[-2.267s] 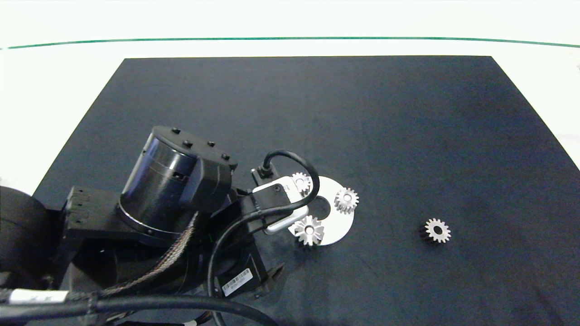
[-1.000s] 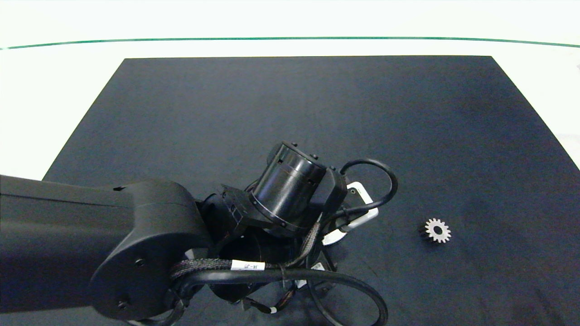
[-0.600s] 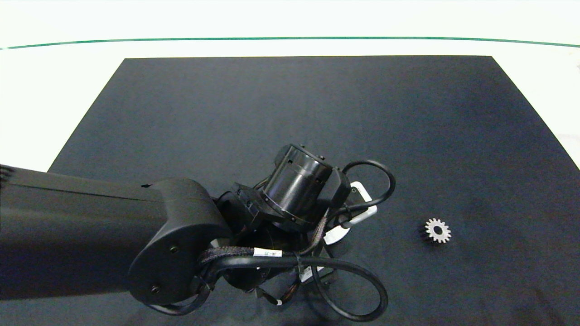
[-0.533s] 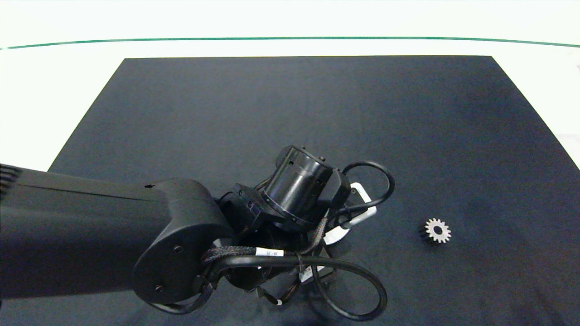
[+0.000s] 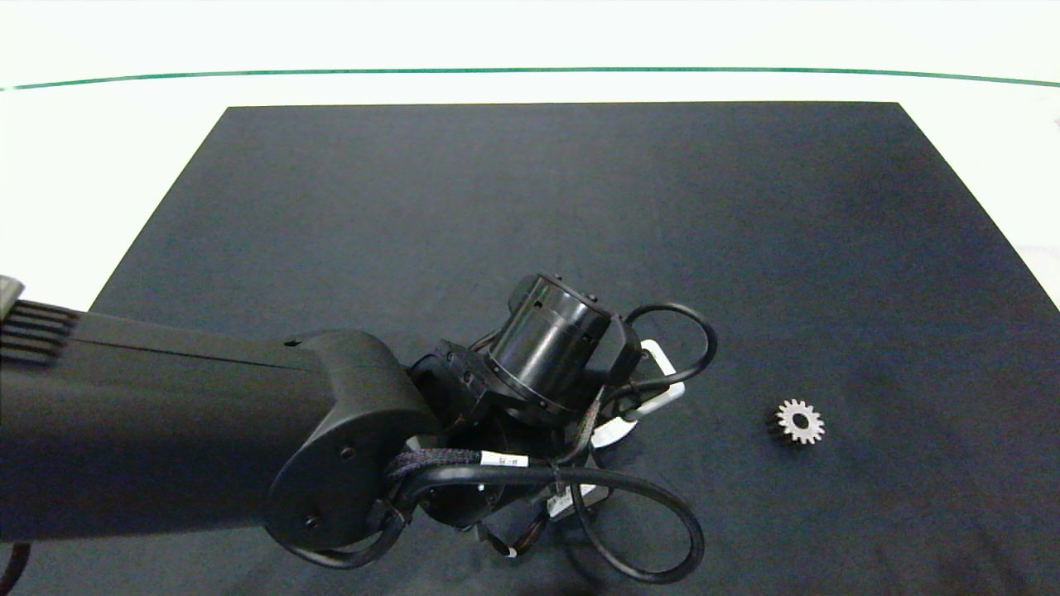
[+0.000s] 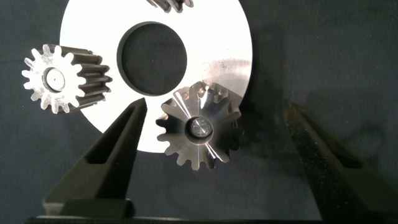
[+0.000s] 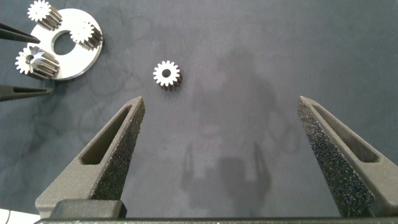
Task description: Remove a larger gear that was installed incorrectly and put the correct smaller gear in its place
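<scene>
The larger gear (image 6: 199, 130), with long flared teeth, sits on a pin at the rim of a silver disc (image 6: 230, 43). My left gripper (image 6: 216, 107) is open and straddles it, one finger on each side, neither touching. In the head view the left arm (image 5: 538, 356) hides this gear and most of the disc (image 5: 611, 433). A loose smaller gear (image 5: 797, 422) lies flat on the mat to the right, also seen under the right wrist as the smaller gear (image 7: 166, 73). My right gripper (image 7: 221, 99) hangs open above the mat, holding nothing, out of the head view.
Two small gears stand on the disc: one (image 6: 59, 78) at its rim, the other (image 6: 171, 3) cut off by the picture's edge. The disc has a round centre hole (image 6: 152, 59). A black mat (image 5: 580, 207) covers the white table (image 5: 83, 165).
My left arm has swung right from beside the disc to over it, then sunk a little. It now hides the disc's gears in the head view. The loose gear has not moved.
</scene>
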